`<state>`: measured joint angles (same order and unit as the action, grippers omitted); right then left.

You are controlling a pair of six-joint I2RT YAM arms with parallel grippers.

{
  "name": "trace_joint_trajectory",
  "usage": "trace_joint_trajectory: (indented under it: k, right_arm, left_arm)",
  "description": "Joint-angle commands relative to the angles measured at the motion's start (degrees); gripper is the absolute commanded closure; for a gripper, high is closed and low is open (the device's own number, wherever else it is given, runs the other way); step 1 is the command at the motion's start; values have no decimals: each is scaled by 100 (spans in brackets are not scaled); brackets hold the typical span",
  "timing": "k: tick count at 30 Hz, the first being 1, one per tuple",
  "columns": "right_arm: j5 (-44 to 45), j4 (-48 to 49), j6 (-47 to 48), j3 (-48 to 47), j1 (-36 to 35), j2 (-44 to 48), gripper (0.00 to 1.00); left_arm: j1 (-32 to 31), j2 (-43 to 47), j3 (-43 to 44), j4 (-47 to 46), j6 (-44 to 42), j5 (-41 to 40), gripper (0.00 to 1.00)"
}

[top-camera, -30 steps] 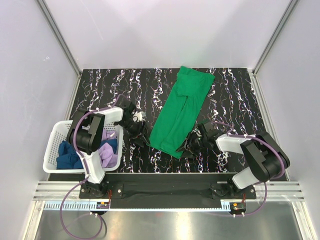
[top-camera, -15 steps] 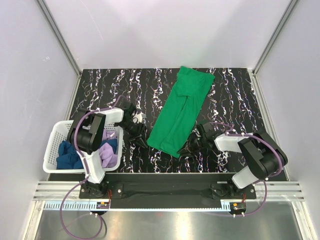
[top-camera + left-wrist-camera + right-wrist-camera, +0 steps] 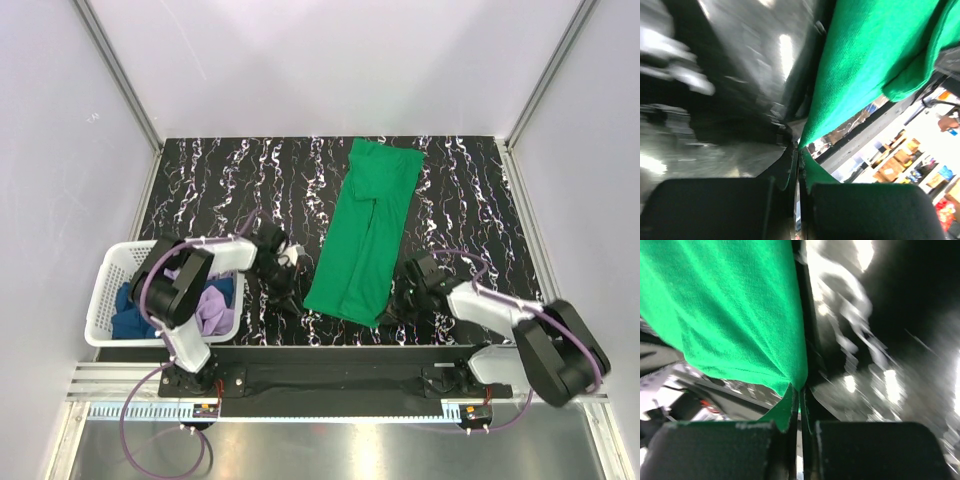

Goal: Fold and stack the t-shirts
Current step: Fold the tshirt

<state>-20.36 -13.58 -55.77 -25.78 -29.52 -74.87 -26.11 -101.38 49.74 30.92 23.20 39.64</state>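
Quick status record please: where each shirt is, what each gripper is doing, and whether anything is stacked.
green t-shirt: flat on the table, folded into a narrow strip running near to far
left gripper: shut on the green t-shirt's near left corner
right gripper: shut on its near right corner
lilac t-shirt: crumpled in the basket
dark blue t-shirt: crumpled in the basket, left of the lilac one
stack: none yet

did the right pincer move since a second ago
Yes. The right pincer has shifted toward the table's near edge, now shut on the green t-shirt's near corner.
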Motion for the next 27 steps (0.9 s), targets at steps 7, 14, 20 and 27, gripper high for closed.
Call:
trace_joint_trajectory:
  k: [7,14,20,27]
  right_arm:
    - [542,-1348,-153,671,-28,1254,99]
    - [533,-1910,-206,364,-28,1528,58]
    - [559,-2017,-355,468,-28,1845,52]
    - [463,-1551,-452,644,-28,1599,52]
  left_arm:
    - [-1299,997,-1026,-1122,1536,-764,67]
    - [-1502,1718,-1107,-764,1451,-1054,27]
    - [-1345,1421,-571,-165,976,-1406,24]
    - [-1081,727,-61,-279,923,-1160,25]
